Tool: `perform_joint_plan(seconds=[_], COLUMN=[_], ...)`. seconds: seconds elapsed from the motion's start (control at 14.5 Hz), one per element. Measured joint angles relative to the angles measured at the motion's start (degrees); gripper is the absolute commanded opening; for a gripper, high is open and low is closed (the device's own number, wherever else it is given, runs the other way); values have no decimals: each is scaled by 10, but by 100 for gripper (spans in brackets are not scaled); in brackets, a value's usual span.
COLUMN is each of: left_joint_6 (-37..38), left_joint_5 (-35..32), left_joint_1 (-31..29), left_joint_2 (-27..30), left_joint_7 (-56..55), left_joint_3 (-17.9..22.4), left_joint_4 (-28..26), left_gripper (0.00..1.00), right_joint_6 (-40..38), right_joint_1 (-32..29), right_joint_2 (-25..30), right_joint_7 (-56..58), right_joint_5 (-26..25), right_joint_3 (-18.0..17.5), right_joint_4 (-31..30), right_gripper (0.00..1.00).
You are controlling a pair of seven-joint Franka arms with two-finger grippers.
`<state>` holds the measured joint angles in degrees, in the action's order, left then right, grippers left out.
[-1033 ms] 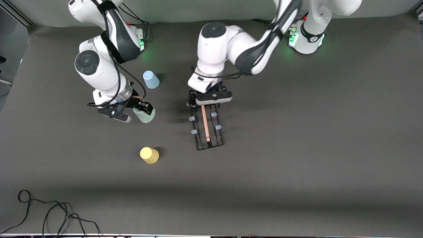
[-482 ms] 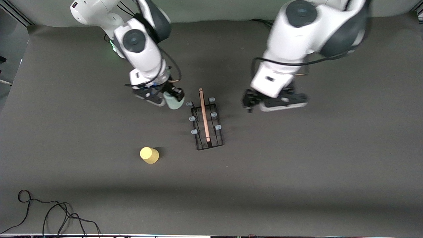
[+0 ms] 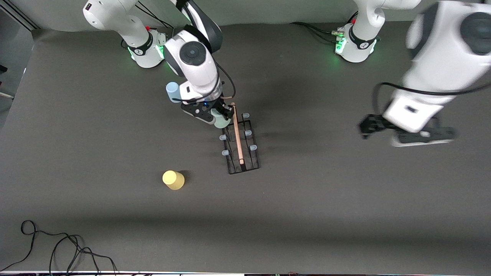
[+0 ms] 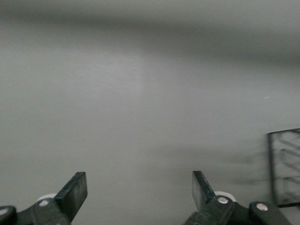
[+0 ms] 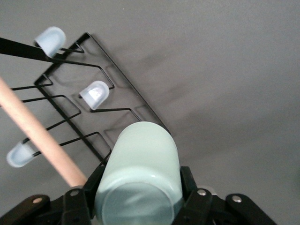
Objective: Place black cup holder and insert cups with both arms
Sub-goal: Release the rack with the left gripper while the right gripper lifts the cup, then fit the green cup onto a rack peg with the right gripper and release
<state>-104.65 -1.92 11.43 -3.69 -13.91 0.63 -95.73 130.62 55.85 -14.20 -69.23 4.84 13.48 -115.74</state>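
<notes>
The black cup holder [image 3: 239, 142] stands on the table with its wooden rod handle [image 3: 238, 138] on top and no cups on its pale-tipped prongs. My right gripper [image 3: 219, 115] is shut on the pale green cup [image 3: 222, 122] and holds it over the rack's end nearest the robot bases. In the right wrist view the green cup [image 5: 140, 173] sits between the fingers, above the rack's wire base [image 5: 117, 93], beside the rod [image 5: 37, 136]. My left gripper [image 3: 420, 136] is open and empty over bare table toward the left arm's end. The left wrist view shows its gripper [image 4: 139, 190] and the rack's edge [image 4: 283, 166].
The yellow cup [image 3: 173, 180] stands upside down, nearer the front camera than the rack and toward the right arm's end. The light blue cup [image 3: 172, 92] stands near the right arm's base, partly hidden by that arm. Loose black cables [image 3: 57, 249] lie at the table's front corner.
My left gripper swung away toward the left arm's end. My right gripper carried the green cup across to the rack.
</notes>
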Motion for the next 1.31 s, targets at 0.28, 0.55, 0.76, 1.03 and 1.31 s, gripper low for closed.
perform_joint_plan(seconds=[0.28,0.55,0.76,1.03,1.31], left_joint_6=[27,27,27,28,38], left_joint_5=[21,23,23,23,22], left_joint_1=[-101,-124,-123,-122,-120], left_joint_2=[45,80,82,81,81], left_joint_7=[159,192,192,192,192], left_joint_3=[1,-1,-9,-12,-17], left_joint_4=[-34,-71,-77,-79,-79], left_gripper=[100,100,100,100,100], right_joint_6=[13,19,-27,-111,-99], right_joint_1=[1,1,0,-1,-16], right_joint_2=[-26,-31,-27,-9,-5], right_joint_7=[0,0,7,103,251], right_joint_5=[0,0,-1,-1,23], right_joint_3=[0,2,11,80,166], right_joint_4=[3,12,45,102,104], right_gripper=[100,100,100,100,100])
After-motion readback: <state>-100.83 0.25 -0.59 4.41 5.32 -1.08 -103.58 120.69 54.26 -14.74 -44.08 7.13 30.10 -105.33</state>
